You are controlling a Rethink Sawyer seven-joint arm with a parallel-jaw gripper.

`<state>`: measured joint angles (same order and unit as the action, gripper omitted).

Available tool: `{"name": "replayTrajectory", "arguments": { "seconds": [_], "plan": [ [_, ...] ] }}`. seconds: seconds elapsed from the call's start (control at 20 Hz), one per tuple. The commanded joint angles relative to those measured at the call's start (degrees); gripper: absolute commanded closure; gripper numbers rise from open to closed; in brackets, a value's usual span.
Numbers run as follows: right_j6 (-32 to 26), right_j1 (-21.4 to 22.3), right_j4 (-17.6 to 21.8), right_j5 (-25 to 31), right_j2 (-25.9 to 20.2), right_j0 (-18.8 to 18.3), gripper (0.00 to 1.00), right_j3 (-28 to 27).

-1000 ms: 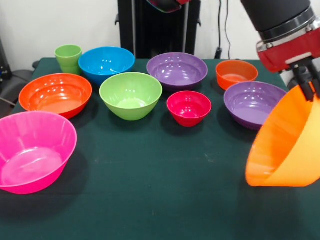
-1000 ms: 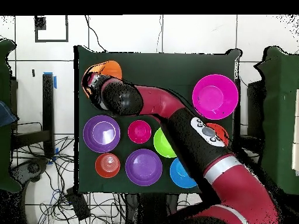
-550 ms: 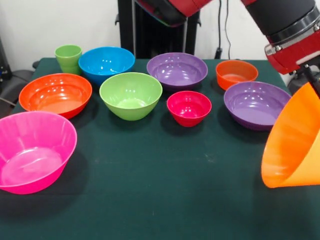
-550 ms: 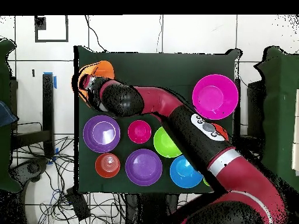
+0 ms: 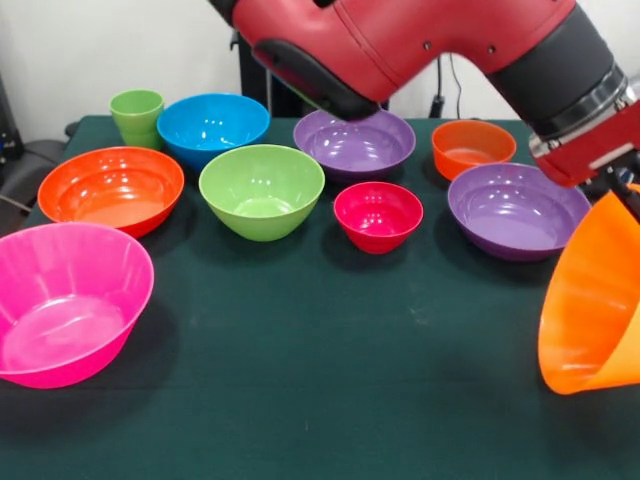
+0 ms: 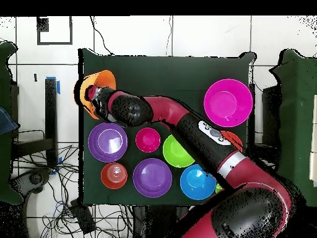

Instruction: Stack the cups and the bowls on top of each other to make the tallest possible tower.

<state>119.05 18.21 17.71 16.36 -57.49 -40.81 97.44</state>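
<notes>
The jaws pinch the rim of the large orange bowl, held tilted off the counter, just beside the nearer purple bowl. This looks like the base-laying step: next, turn it mouth-down onto clear cloth. The cup stands well beyond, beside the blue bowl.

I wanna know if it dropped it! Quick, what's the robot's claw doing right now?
Gripper: shut on the rim of the large orange bowl, holding it tilted at the table's edge.
</notes>
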Motion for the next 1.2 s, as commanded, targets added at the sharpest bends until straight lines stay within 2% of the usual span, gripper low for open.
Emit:
{"name": "replayTrajectory", "arguments": {
  "seconds": [0.05, 0.5, 0.85, 1.2],
  "plan": [
    [-14.57, -6.09, 6.75, 3.16, -2.54, 0.48, 1.0, -7.0],
    [-16.28, -9.87, 10.48, 4.87, -3.92, -0.6, 1.0, -11.73],
    [-17.87, -12.46, 11.53, 6.98, -5.98, -3.32, 1.0, -12.02],
    [-19.31, -13.61, 11.37, 9.64, -8.24, -6.7, 1.0, -9.62]
  ]
}}
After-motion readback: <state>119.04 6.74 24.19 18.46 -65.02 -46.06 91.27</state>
